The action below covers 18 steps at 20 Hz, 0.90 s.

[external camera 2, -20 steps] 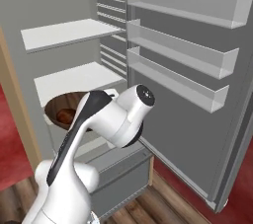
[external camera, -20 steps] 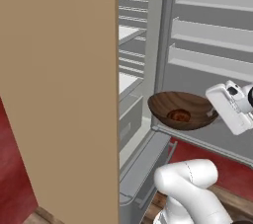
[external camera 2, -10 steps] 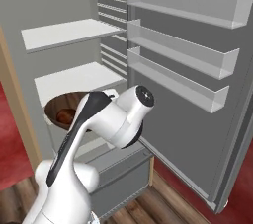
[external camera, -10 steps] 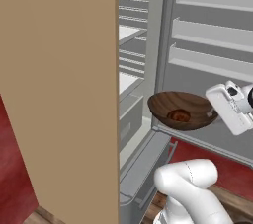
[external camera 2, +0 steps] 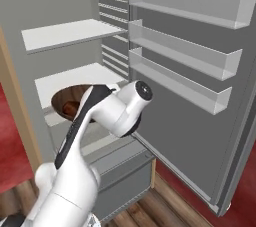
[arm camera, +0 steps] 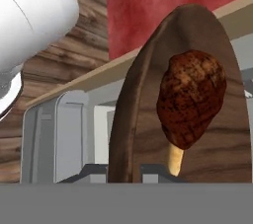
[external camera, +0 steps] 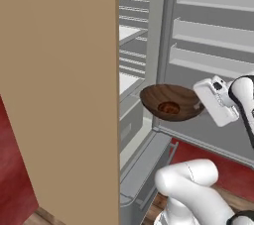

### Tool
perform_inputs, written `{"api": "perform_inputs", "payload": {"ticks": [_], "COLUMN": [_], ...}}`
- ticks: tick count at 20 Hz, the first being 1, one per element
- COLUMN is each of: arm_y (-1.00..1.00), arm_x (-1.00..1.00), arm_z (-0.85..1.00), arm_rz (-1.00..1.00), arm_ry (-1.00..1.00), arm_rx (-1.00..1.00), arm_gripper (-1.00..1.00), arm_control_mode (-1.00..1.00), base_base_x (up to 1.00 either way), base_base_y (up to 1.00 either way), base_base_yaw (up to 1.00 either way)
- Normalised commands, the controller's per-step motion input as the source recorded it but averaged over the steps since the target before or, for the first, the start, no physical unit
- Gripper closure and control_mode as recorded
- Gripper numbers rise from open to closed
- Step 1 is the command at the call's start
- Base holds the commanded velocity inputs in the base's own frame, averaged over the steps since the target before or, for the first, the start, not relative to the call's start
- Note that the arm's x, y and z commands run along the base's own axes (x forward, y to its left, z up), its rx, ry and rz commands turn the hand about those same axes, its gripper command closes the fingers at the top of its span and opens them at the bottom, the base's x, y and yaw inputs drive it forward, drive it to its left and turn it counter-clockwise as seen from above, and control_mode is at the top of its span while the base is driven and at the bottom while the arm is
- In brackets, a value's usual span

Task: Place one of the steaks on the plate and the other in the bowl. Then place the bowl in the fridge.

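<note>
Before the open fridge (external camera 2: 65, 36), the bowl (external camera: 171, 102) is held by its rim in the closed gripper (arm camera: 136, 171), level with the lower pale shelf (external camera 2: 80, 82). The dark steak (arm camera: 190, 97) is carried inside the bowl. From the gripper, the bowl reaches sideways across the fridge's front, so the shelf is judged to lie off to the bowl's side; whether the bowl touches the shelf cannot be told. No brands, labels or writing can be read.
</note>
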Motion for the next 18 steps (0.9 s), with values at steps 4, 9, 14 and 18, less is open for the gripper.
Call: {"api": "perform_inputs", "payload": {"ticks": [4, 9, 14, 18], "arm_y": [0.38, 0.31, 0.25, 0.28], "arm_x": [0.94, 0.95, 1.00, 1.00], "arm_z": [0.00, 0.00, -0.01, -0.11], "arm_rz": [0.01, 0.00, 0.00, -0.01], "arm_ry": [0.00, 0.00, 0.00, 0.00], "arm_rx": [-0.05, -0.05, -0.09, -0.10], "arm_gripper": [1.00, 1.00, 1.00, 1.00], "arm_control_mode": [-1.00, -1.00, -1.00, -1.00], "base_base_x": [0.00, 0.00, 0.00, 0.00], "base_base_y": [0.00, 0.00, 0.00, 0.00], "base_base_yaw": [0.00, 0.00, 0.00, 0.00]}}
